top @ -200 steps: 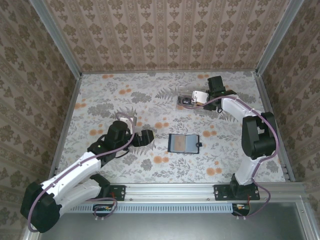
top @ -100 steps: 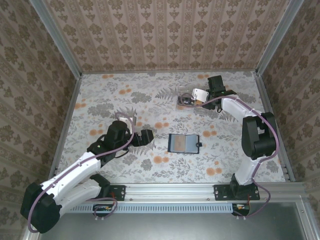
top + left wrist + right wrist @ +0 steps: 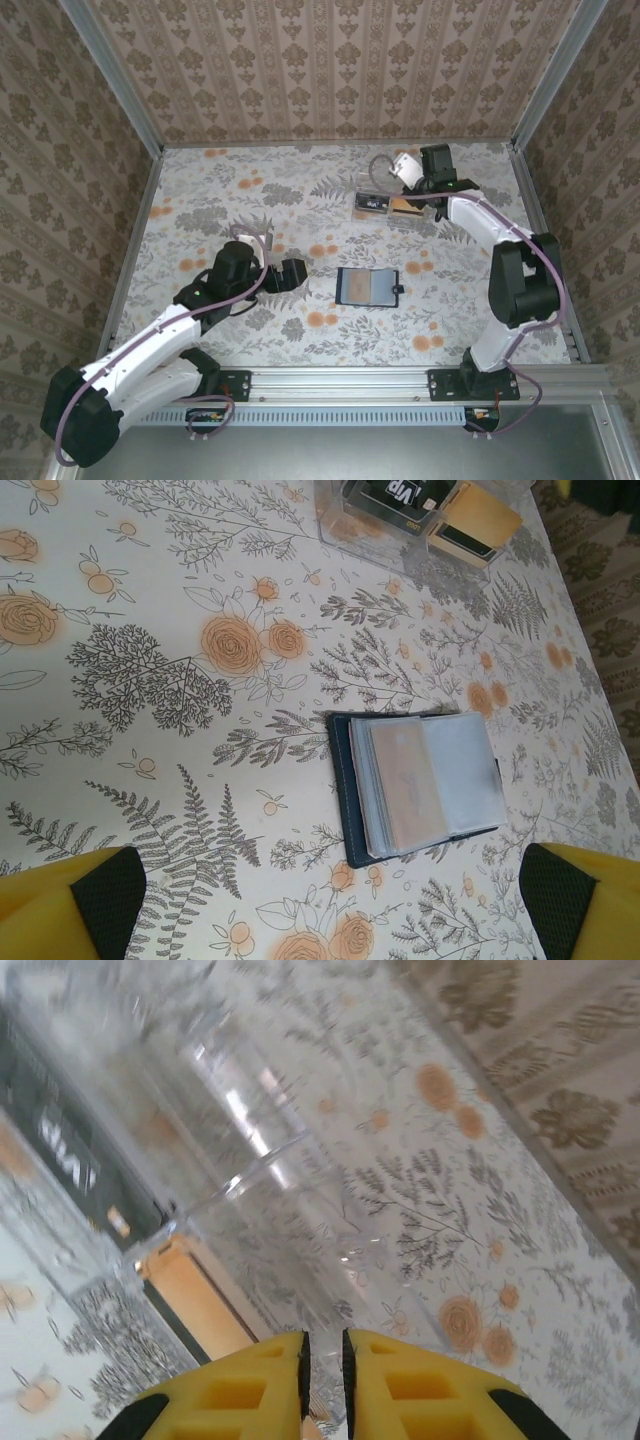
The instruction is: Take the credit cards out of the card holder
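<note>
My left claw (image 3: 292,272) spread wide and empty, card holder (image 3: 420,780) lying open on the bench (image 3: 150,600) just ahead, my right claw (image 3: 322,1355) pinched nearly closed above the clear box (image 3: 250,1160), black card (image 3: 385,495) inside lettered what I read as "VIP"

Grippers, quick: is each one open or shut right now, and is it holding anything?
Left gripper: wide open, holding nothing.
Right gripper: fingers all but shut, nothing visible between them.
</note>
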